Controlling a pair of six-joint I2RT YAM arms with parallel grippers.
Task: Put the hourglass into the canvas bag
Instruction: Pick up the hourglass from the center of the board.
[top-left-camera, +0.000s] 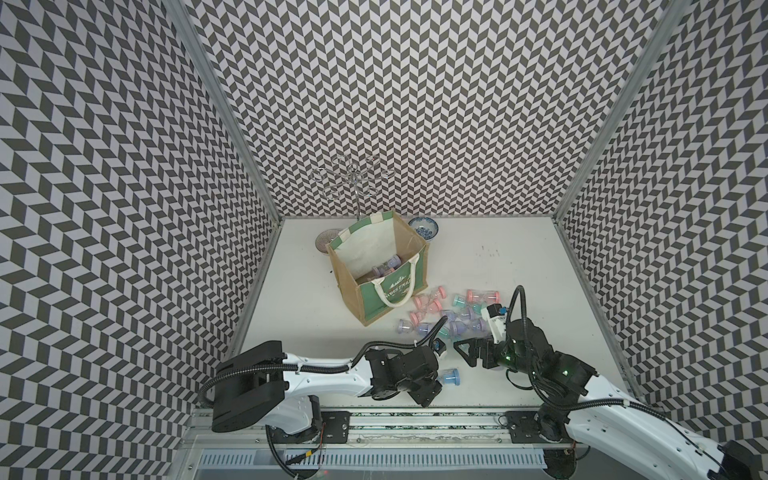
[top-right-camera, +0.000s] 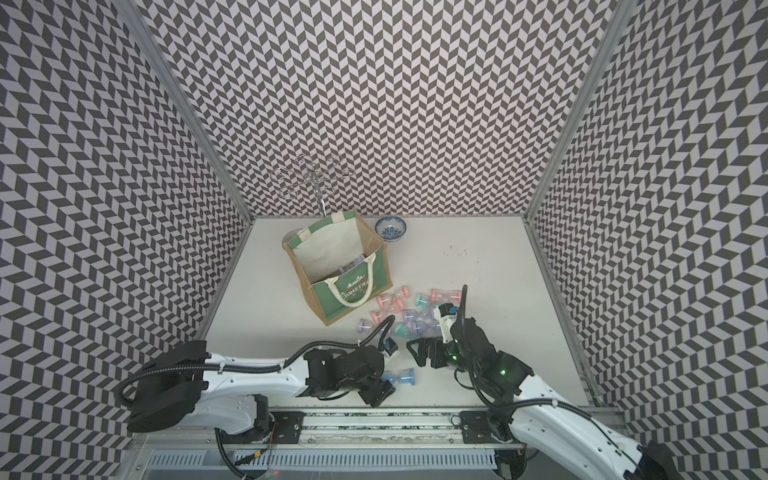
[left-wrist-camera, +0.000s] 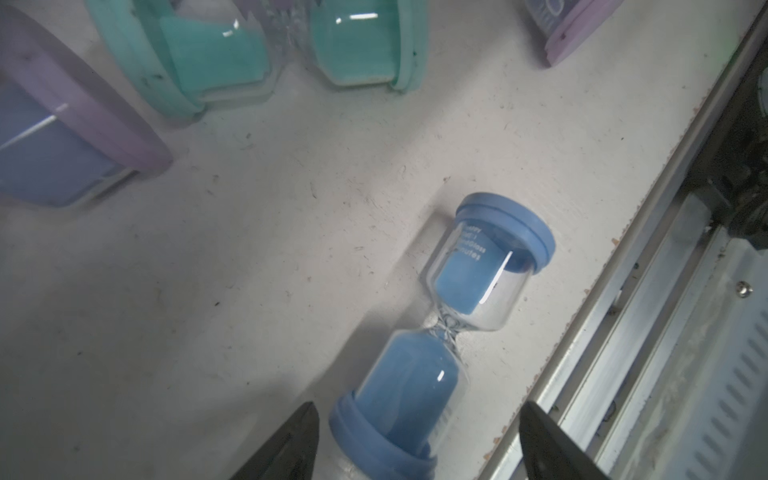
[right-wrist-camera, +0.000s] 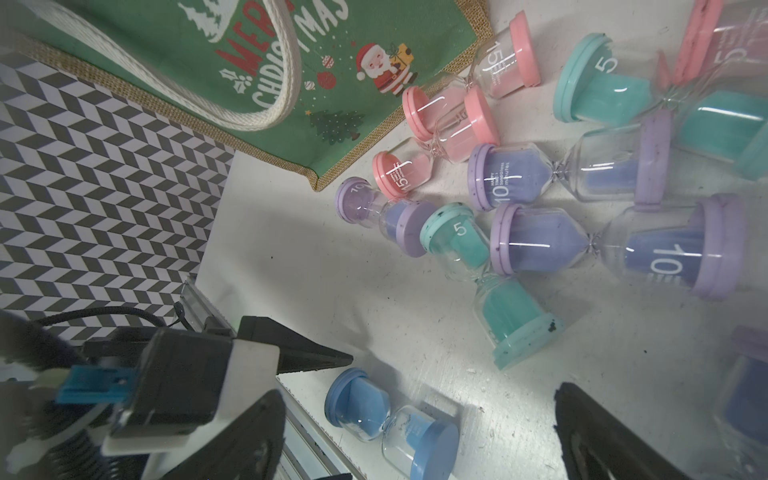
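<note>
Straddling one cap of the blue hourglass (left-wrist-camera: 457, 299) lying on the tabletop (left-wrist-camera: 249, 249), your left jaws stand open; your right jaws are open too.

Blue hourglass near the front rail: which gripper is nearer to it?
Left. The left gripper has its open jaws on either side of one cap of the blue hourglass. The right gripper hangs open farther off, clearly apart from it.
</note>
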